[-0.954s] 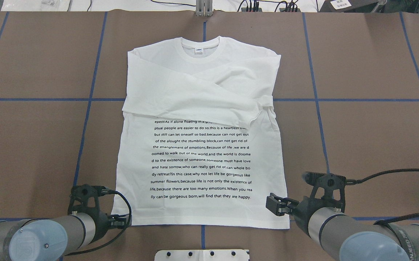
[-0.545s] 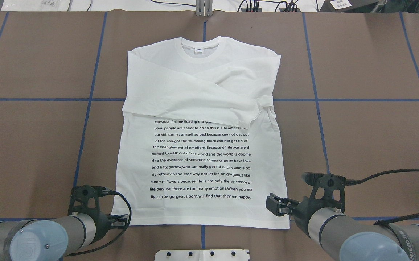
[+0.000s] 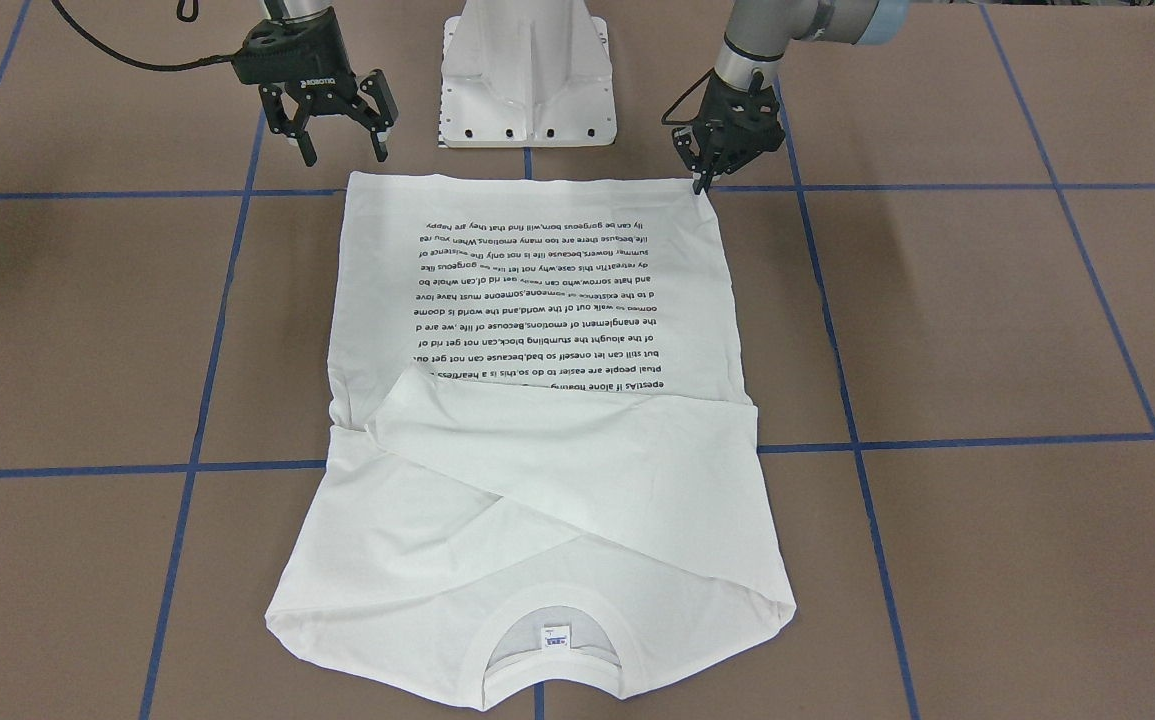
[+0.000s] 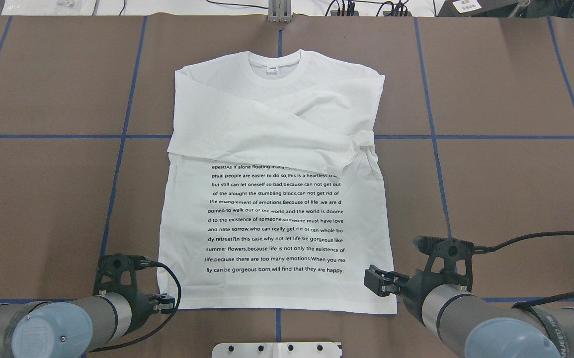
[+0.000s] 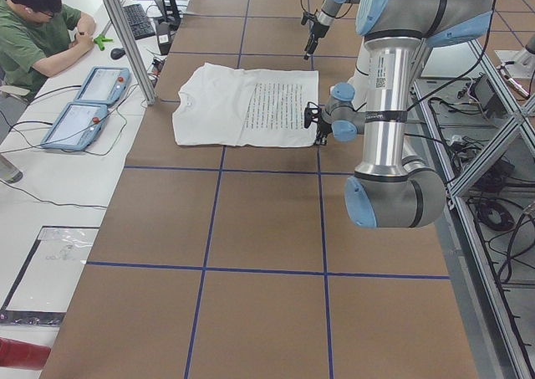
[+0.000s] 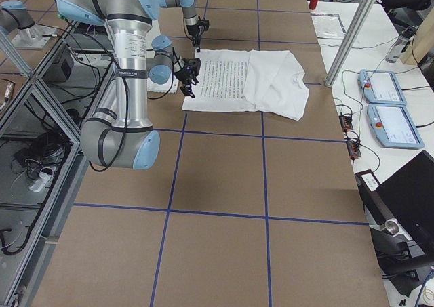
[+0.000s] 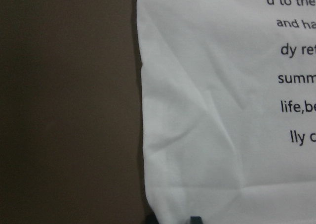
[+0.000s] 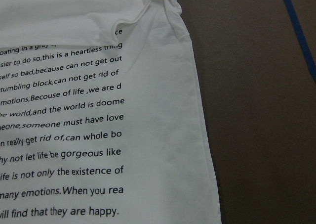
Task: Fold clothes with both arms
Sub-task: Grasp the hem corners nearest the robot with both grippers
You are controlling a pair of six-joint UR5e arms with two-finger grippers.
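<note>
Brown table (image 3: 987,320), white T-shirt (image 3: 537,300) flat mid-frame, hem at top. Left gripper (image 3: 703,183) upper right, fingers together, seemingly pinching hem corner; right gripper (image 3: 345,157) upper left, fingers spread, hovering. Tbh right should grab both layers at its corner, then lift evenly. Sleeves crossed over chest, black text showing.

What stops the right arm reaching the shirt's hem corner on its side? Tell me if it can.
Probably yes: nothing shows between. The right gripper hangs open close by that corner of the shirt.
</note>
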